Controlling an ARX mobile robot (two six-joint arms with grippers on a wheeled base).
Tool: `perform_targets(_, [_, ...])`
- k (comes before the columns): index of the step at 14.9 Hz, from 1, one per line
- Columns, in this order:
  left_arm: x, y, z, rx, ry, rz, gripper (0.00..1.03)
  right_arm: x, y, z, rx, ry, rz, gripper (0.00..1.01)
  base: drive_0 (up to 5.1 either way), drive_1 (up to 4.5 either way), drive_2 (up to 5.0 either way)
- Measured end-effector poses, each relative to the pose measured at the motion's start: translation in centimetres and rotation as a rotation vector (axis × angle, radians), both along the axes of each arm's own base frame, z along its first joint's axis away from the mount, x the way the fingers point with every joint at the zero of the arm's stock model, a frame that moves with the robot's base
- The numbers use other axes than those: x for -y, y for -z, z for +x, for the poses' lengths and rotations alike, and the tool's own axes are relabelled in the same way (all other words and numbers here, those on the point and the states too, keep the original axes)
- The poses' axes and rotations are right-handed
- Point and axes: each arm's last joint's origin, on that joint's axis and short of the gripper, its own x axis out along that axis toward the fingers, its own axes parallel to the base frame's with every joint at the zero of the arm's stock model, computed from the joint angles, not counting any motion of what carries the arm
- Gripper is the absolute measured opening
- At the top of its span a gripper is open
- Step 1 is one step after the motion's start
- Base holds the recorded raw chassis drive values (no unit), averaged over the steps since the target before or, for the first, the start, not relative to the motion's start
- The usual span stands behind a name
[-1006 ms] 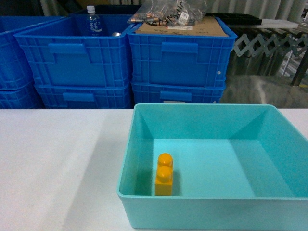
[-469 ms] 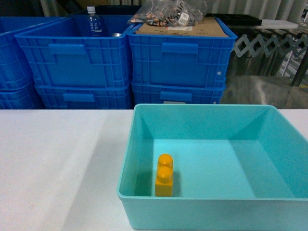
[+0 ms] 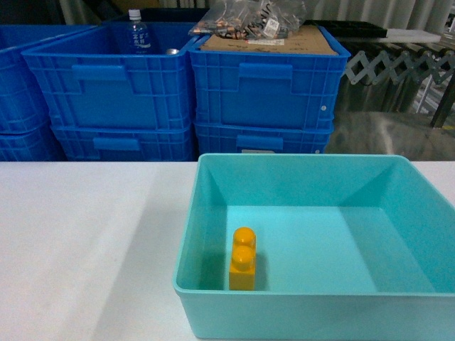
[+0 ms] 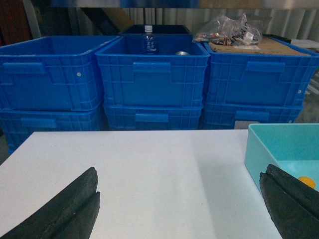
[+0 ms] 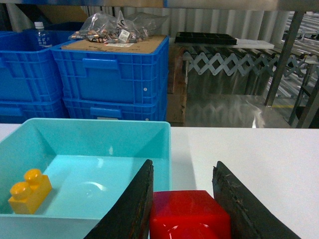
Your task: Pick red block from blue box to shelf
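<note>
White tabletop [image 3: 78,241], backed by stacked dark blue ribbed plastic crates [image 3: 114,85]; bare white surface runs wide to the left of the shallow light turquoise plastic tray [image 3: 206,213] and also past its right wall in the right wrist view. A tall orange-yellow two-stud brick [image 3: 242,259] stands inside the tray, near its front wall. Right gripper [image 5: 182,199], black fingers [image 5: 134,204] closed on the small glossy red plastic block [image 5: 188,215], which sits between them just outside the tray's right wall, above the table. Left gripper [image 4: 179,204] spread wide over the bare table left of the tray, nothing between its fingers
</note>
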Motion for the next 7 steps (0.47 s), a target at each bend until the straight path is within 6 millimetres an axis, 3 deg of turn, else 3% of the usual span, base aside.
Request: perform_targets(7, [0.0, 0.0, 0.0, 0.0, 0.0, 0.0, 0.98, 0.0, 0.0, 0.0, 0.0, 0.0, 0.0, 0.29, 0.0, 0.0, 0.0])
